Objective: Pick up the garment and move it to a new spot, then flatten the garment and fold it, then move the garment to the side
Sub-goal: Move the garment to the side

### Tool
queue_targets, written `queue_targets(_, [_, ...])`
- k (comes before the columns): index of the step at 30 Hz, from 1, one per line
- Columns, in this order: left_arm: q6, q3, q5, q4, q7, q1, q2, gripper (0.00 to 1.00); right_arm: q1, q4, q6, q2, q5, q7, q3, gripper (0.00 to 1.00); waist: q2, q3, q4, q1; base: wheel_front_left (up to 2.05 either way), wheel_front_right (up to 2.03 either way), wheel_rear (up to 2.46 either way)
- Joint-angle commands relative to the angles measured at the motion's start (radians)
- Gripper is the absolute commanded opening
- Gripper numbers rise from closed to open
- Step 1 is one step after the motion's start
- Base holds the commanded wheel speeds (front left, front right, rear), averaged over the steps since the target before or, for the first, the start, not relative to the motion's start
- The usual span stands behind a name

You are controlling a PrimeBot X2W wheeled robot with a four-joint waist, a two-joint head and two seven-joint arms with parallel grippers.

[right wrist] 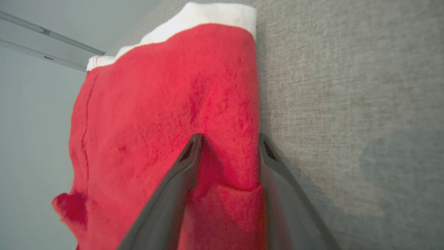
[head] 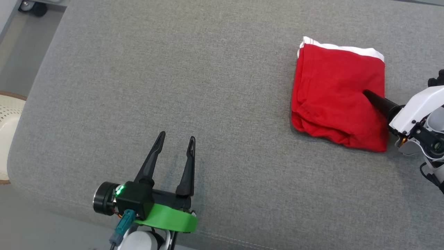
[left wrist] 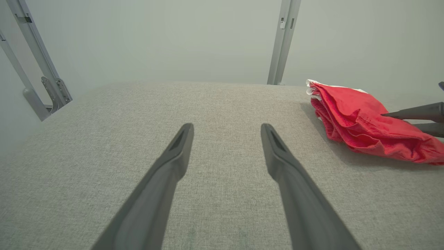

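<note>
Looking at the head view, the garment (head: pixel 336 93) lies folded into a red square with a white band along its far edge, on the right part of the gray table (head: pixel 208 86). The right claw (head: pixel 368 94) comes in from the right. One dark finger lies on top of the cloth near its right edge, and the other is hidden under or behind it. The left claw (head: pixel 177 136) hovers at the near left, well apart from the garment, jaws wide and holding nothing.

The left wrist view agrees. The left claw (left wrist: pixel 227 127) spreads its fingers over bare table. The garment (left wrist: pixel 360 121) sits off to the right as a low stack of layers. The right claw's two fingers reach into it, one above the cloth and one lower by its edge.

In the right wrist view the right claw (right wrist: pixel 229 139) straddles the garment's (right wrist: pixel 166 104) right edge. Its jaws stand apart with a ridge of red cloth between them, not yet pinched.

Since the garment is already folded, I'd take this as the grab for the move to the side. To do it well, the claw should reach deep enough to catch every layer, not just the top one, then close firmly. A low lift or a slide would suit, so the fold doesn't drop open. The left claw is best kept clear.
</note>
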State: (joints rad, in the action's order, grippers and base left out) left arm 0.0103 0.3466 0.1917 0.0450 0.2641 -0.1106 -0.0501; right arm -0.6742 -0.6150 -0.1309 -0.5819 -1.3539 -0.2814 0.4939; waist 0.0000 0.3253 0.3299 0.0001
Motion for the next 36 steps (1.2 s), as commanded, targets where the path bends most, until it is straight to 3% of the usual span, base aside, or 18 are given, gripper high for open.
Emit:
queue_targets(1, [0.008,0.000,0.005,0.004,0.000,-0.016,-0.002,1.00,0.011,0.000,0.001,0.000,-0.009,-0.010,0.016,0.00,0.0000,-0.001,-0.002,-0.0001,0.00,0.00,0.00])
queue_targets(11, [0.008,-0.016,-0.011,0.005,0.000,0.001,-0.002,1.00,0.017,0.074,0.000,-0.031,-0.023,0.034,0.061,0.00,0.0000,-0.035,-0.079,-0.0001,0.00,0.00,0.00])
queue_targets(29, [-0.051,-0.087,-0.093,0.009,0.000,-0.045,-0.002,1.00,-0.057,0.233,0.000,-0.164,0.044,0.109,0.168,0.00,0.0000,0.041,-0.402,-0.0001,0.00,0.00,0.00])
queue_targets(36, [-0.078,-0.098,-0.121,0.008,0.000,-0.081,-0.004,1.00,-0.082,0.250,0.000,-0.248,0.078,0.130,0.188,0.00,0.0000,0.086,-0.467,-0.0001,0.00,0.00,0.00])
